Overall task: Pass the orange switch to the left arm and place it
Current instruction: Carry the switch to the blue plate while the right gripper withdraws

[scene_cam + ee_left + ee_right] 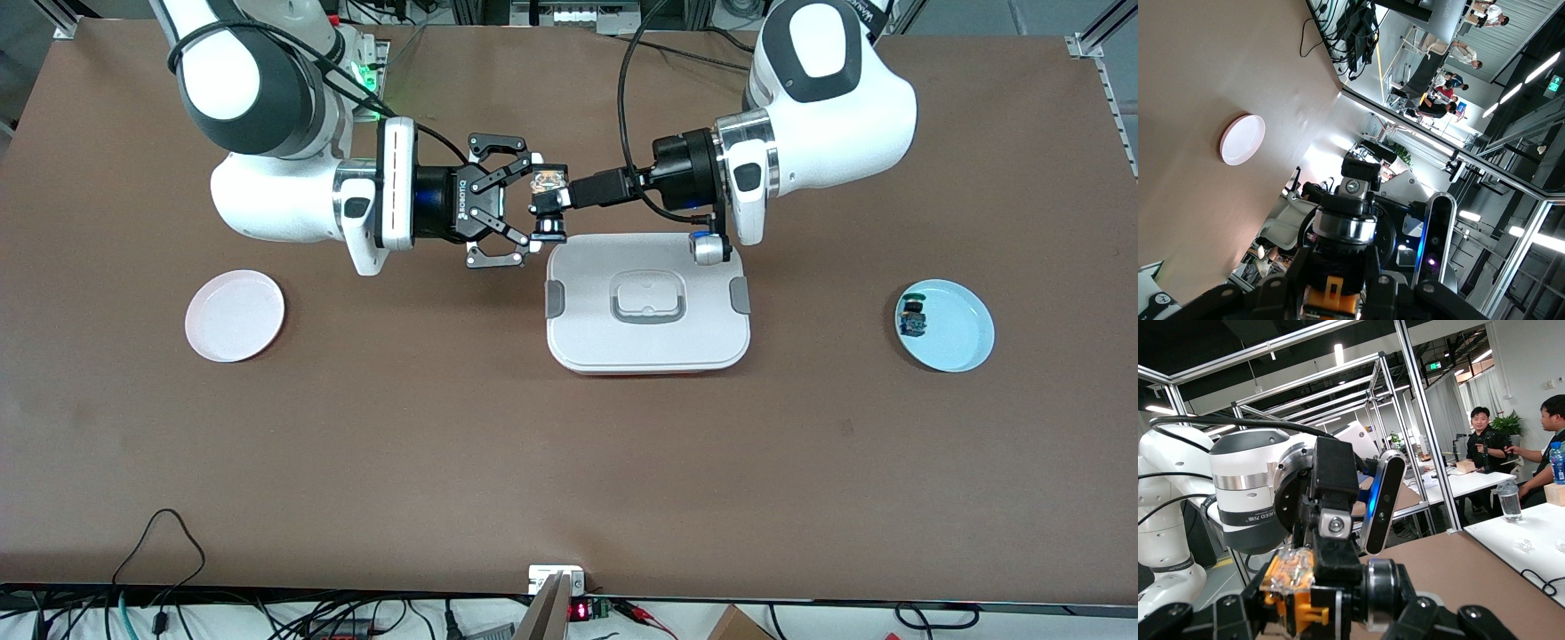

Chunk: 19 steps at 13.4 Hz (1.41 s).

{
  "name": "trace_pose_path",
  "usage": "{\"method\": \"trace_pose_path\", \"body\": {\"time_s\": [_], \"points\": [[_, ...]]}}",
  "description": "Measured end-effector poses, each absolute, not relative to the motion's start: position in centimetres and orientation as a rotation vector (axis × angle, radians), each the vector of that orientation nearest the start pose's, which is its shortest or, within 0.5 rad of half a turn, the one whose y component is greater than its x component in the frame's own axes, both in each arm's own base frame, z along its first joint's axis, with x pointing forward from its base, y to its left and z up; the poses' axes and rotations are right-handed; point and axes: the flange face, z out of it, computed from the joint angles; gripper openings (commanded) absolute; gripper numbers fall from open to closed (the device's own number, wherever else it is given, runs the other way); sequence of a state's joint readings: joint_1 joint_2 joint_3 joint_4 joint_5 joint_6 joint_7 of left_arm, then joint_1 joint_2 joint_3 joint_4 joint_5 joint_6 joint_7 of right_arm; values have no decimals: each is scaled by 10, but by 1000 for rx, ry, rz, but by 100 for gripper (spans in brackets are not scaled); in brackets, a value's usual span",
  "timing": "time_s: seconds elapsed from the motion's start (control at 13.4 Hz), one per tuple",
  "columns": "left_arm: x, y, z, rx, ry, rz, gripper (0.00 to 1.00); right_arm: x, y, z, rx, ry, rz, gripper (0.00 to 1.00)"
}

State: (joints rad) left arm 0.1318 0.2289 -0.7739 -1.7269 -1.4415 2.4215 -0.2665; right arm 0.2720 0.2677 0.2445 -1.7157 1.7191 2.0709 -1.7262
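The orange switch [548,187], a small orange block with a black, silver-ringed cylinder, hangs in the air over the table just past the box's edge that faces the robots. My left gripper [558,199] is shut on it, reaching in from the left arm's end. My right gripper [536,199] faces it from the right arm's end, its jaws slightly open around the switch's two ends. In the left wrist view the switch [1338,267] sits in the left gripper [1335,297]. In the right wrist view the switch [1295,587] lies across the right gripper [1331,610].
The white lidded box [649,347] with grey clips sits mid-table, just below both hands in the front view. A pink plate [235,316] lies toward the right arm's end. A blue plate [960,347] toward the left arm's end holds a small blue-and-green component [913,317].
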Motion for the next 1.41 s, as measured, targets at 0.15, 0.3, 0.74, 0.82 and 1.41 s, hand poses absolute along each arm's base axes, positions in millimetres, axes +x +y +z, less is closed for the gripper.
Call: {"method": "trace_pose_path", "body": {"time_s": [0.15,0.3,0.74,0.82,1.41], "points": [[554,-351,544,1686,590,-247,0,563,361,501,-1355,-993,-989,100],[560,-340,545,1683,581,-256,0,564,360,501,-1362,-990,-994,100],[601,-183,529,2002,404,-311,0,557,355,494,-1370,-968,-978,100],[601,-150,522,2097,384,-336,0,555,352,490,-1379,-964,-972,100],[572,34,454,2985,280,-532,0,580,259,494,-1411,-990,-919,100]]}}
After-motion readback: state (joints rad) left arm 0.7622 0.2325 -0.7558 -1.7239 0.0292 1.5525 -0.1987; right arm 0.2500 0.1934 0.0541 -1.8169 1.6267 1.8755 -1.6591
